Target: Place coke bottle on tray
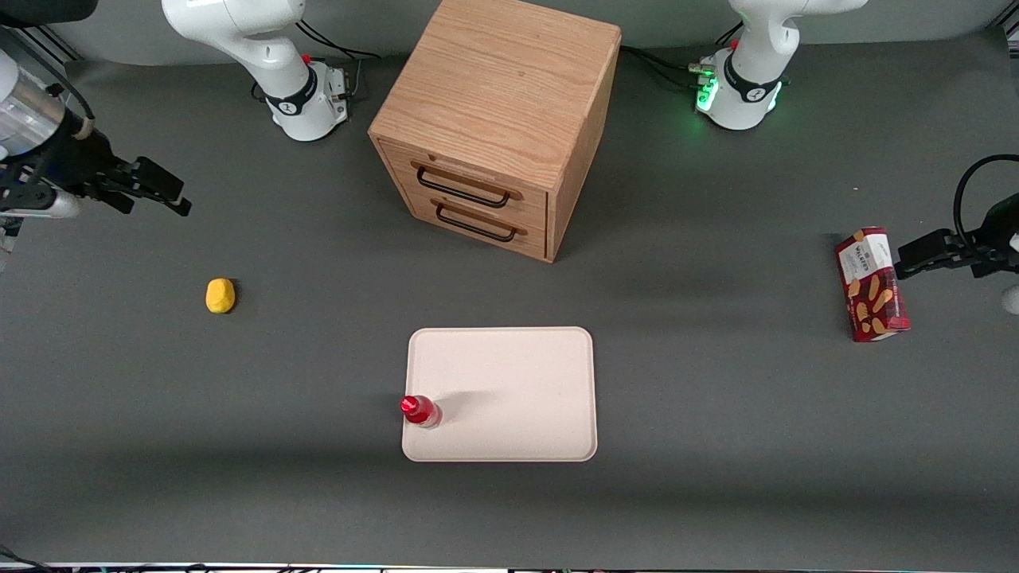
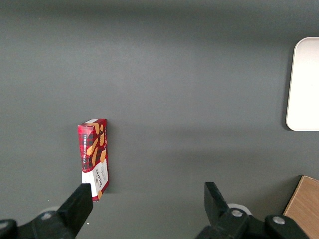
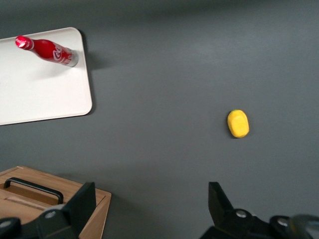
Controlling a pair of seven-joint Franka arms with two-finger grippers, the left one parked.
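The small red coke bottle [image 1: 419, 411] [image 3: 48, 50] stands upright on the pale cream tray [image 1: 509, 382] [image 3: 35, 94], just inside the tray's corner nearest the front camera on the working arm's side. My right gripper [image 1: 163, 192] [image 3: 149, 204] hangs well above the table at the working arm's end, farther from the front camera than the bottle. Its fingers are spread wide apart, and only bare grey table shows between them.
A yellow lump [image 1: 220, 295] [image 3: 238, 123] lies on the table between my gripper and the tray. The wooden drawer cabinet [image 1: 497, 119] [image 3: 45, 199] stands at mid-table, farther from the front camera than the tray. A red snack box [image 1: 872, 285] [image 2: 93, 157] lies toward the parked arm's end.
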